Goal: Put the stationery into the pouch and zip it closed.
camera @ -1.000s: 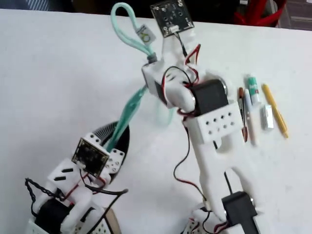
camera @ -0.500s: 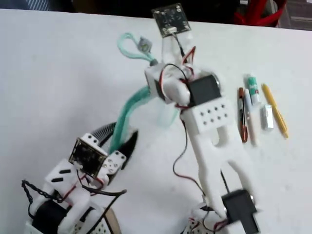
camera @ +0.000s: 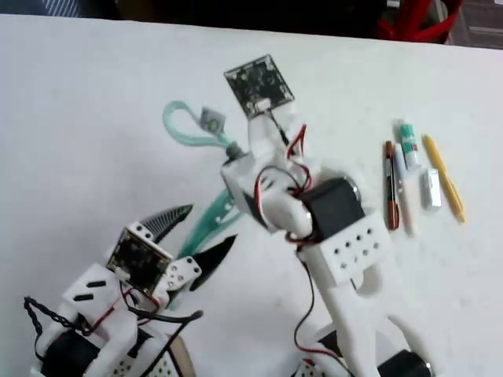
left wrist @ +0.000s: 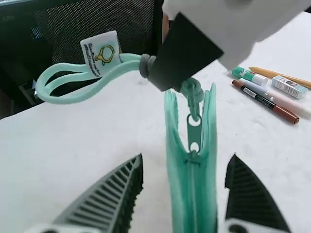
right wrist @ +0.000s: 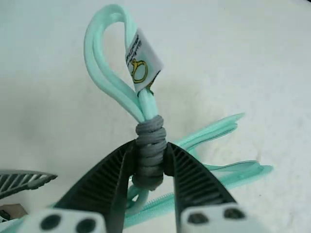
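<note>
A: State of the right gripper (right wrist: 148,158)?
B: Clamped hard on the grey cord wrap (right wrist: 148,138) at the foot of the mint loop strap (right wrist: 104,63). Both ribbed fingers press the wrap, no gap. A white tag (right wrist: 144,65) hangs on the strap just above the wrap.
A: And the left gripper (left wrist: 186,165)?
B: Spread wide, holding nothing. The pouch (left wrist: 192,204) runs between its two fingers, zip side up. A gap shows on each side, so neither finger touches it.
A: Where does the pouch lie on the table (camera: 78,94)?
B: High view: near the middle, slanting from the left gripper up to the right gripper, strap end farthest from the left arm. The strap loops out past the right gripper's fingertips.
A: Zip?
B: The zip pull (left wrist: 194,131) sits between the left fingertips and the wrap. The two sides seem to part beyond it, towards the strap, but the right gripper covers that end; cannot confirm.
A: Stationery?
B: All on the table, outside the pouch, well apart from it on the far side of the right arm. A row: red-brown pen (camera: 390,184), white pen (camera: 400,165), green-capped tube (camera: 406,141), small white block (camera: 430,188), yellow pen (camera: 442,177). The red-brown and white pens lie side by side; the block sits just beside the yellow pen
</note>
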Tool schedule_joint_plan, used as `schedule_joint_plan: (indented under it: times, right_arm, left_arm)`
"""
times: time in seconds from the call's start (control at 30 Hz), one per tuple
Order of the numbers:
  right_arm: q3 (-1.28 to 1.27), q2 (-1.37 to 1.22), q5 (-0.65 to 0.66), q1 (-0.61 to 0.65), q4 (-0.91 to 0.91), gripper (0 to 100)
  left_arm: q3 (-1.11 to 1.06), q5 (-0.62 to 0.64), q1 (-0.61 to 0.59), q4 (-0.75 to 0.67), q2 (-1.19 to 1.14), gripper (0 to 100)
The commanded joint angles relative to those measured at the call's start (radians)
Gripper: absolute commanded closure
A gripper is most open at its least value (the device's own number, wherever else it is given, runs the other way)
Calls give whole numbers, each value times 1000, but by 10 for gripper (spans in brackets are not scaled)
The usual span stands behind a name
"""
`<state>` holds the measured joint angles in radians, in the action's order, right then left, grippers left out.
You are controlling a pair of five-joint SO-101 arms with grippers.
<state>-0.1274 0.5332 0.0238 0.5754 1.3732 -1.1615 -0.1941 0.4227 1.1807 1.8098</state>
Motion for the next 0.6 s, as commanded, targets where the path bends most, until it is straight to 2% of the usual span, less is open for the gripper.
schedule_joint_plan:
  times: [0.0,0.17,0.33,0.57]
  right_arm:
    - [-31,90,-12,64,-22,981]
    - [-84,133,-12,90,-68,981]
    - [-95,140,-9,88,-76,981]
    - [-126,131,-3,-56,-162,981]
  left_arm:
    - [48,-92,-1,17,-8,735]
    - [48,-138,8,54,-8,814]
    - [46,-209,8,52,-8,987]
    - [-21,-230,1,81,-8,977]
